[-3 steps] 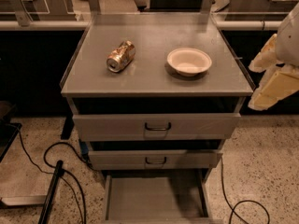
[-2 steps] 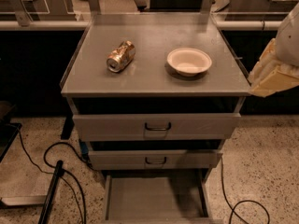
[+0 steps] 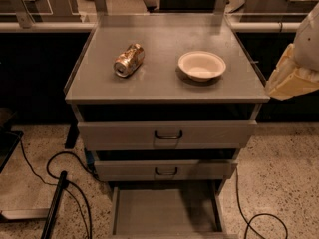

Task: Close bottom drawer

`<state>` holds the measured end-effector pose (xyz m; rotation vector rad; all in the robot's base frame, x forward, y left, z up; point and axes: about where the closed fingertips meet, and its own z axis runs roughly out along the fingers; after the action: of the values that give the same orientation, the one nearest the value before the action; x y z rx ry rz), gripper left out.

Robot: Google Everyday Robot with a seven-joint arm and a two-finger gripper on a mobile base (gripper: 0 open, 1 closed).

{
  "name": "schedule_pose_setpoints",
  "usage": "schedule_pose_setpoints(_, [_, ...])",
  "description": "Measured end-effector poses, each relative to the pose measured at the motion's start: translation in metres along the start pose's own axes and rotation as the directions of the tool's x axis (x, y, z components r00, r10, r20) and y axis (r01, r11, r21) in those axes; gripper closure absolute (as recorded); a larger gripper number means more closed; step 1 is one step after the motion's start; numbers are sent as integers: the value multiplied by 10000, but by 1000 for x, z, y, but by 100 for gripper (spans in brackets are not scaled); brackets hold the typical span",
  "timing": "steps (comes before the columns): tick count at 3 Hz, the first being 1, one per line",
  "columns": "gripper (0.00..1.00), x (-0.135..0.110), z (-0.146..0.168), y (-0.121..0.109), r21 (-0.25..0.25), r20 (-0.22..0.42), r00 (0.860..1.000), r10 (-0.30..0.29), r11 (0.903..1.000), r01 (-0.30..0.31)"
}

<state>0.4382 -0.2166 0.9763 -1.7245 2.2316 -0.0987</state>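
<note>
The bottom drawer [image 3: 164, 210] of the grey cabinet stands pulled far out towards me. Its shallow tray is empty, and its front panel and handle are cut off by the lower edge of the view. The middle drawer [image 3: 164, 170] and top drawer [image 3: 167, 133] stick out a little, each with a small dark handle. My gripper [image 3: 293, 76] shows as a cream-coloured part at the right edge, level with the cabinet top and well above and to the right of the bottom drawer. It touches nothing.
A crushed can [image 3: 128, 59] lies on its side and a white bowl [image 3: 202, 65] stands on the cabinet top [image 3: 164, 88]. Black cables [image 3: 65, 176] lie on the speckled floor at left, and another cable [image 3: 259, 218] at right. A dark bar [image 3: 55, 205] leans at lower left.
The cream-coloured arm part at the right edge has closed. The drawers, can and bowl have not moved.
</note>
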Motion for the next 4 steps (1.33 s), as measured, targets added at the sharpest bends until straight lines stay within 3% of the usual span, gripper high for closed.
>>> schedule_pose_setpoints(1, [100,8,17,13,-207,-308,9984,478,9986,-485])
schedule_pose_setpoints(2, [100,26,61,50,-889,-716,9883,1348,9860,-1409])
schedule_pose_setpoints(3, [100,45,117,100,-1922,-1359,9709,1972,9561,-2211])
schedule_pose_setpoints(4, [100,53,129,116,-2232,-1652,9669,1945,9476,-2287])
